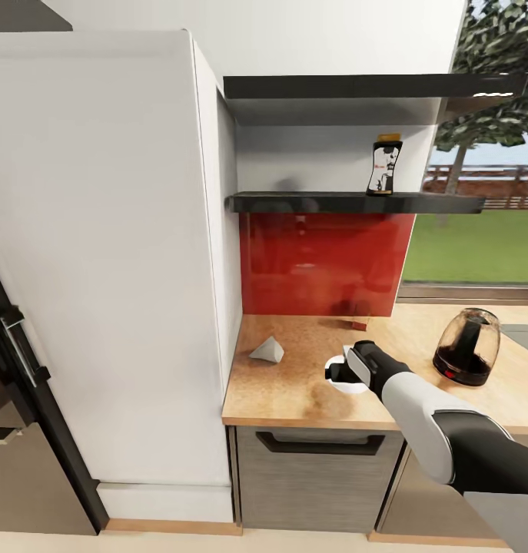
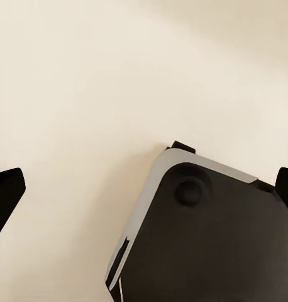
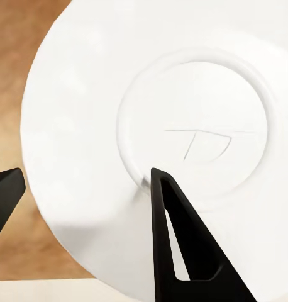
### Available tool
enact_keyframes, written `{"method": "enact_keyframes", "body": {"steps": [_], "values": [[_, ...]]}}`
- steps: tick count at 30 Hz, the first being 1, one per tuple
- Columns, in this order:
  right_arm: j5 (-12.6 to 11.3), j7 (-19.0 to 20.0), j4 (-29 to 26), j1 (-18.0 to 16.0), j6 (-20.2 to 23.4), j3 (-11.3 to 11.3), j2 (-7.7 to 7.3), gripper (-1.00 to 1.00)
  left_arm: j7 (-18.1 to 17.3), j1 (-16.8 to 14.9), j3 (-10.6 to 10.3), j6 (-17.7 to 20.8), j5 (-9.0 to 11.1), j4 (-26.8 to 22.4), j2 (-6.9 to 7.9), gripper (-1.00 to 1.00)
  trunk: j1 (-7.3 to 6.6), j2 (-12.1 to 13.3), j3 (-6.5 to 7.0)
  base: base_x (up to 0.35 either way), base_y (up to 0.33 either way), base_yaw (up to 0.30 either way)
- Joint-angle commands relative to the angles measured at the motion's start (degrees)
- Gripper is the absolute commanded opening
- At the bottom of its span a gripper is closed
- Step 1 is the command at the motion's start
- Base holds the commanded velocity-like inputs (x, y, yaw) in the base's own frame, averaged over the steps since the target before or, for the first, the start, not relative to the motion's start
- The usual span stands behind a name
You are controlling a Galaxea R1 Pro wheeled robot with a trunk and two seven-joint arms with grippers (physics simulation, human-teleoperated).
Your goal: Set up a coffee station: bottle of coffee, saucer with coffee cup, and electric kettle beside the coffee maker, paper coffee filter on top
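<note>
Right arm first: our right gripper (image 3: 81,189) sits at the saucer (image 3: 150,126), one dark finger (image 3: 182,251) over the white plate, ending near its inner ring, the other finger (image 3: 4,195) beyond the rim over the wood. Fingers stand spread, astride the rim; we cannot tell whether they touch it.

From the head camera the right gripper (image 1: 342,373) covers most of the saucer (image 1: 356,385), which lies flat on the countertop (image 1: 294,392) toward its near edge.

Filter (image 1: 267,350): pale cone lying on the countertop, left of the saucer and apart from it, close to the tall white cabinet (image 1: 102,253).

Kettle (image 1: 467,347): clear dome on a black base, right of the saucer, well apart.

Bottle (image 1: 385,165): upright on the shelf (image 1: 348,202), yellow cap up, above and beyond the saucer.

Red backsplash (image 1: 325,261) runs below the shelf. A small red-brown object (image 1: 360,325) lies at its foot; we cannot tell what it is. A drawer with a dark handle (image 1: 319,444) sits under the countertop. A window at far right shows grass and a tree.

Left gripper (image 2: 144,189): its dark fingertips stand wide apart over the pale floor, nothing between them, above a grey-and-black corner of the robot's base (image 2: 200,239).
</note>
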Motion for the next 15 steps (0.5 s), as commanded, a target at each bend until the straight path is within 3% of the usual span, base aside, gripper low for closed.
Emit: {"method": "enact_keyframes", "body": {"steps": [1,15], "values": [[-0.3,-0.4,-0.1,0.0,0.2,-0.1,0.02,-1.00,0.0,0.0,0.4,-0.1,-0.3,0.0,-0.01,1.00,0.02,0.0,-0.02,0.000,0.000,0.000],[-0.2,-0.4,0.0,0.0,0.2,-0.1,0.02,-1.00,0.0,0.0,0.4,-0.1,-0.3,0.0,-0.01,1.00,0.02,0.0,-0.02,0.000,0.000,0.000]]}}
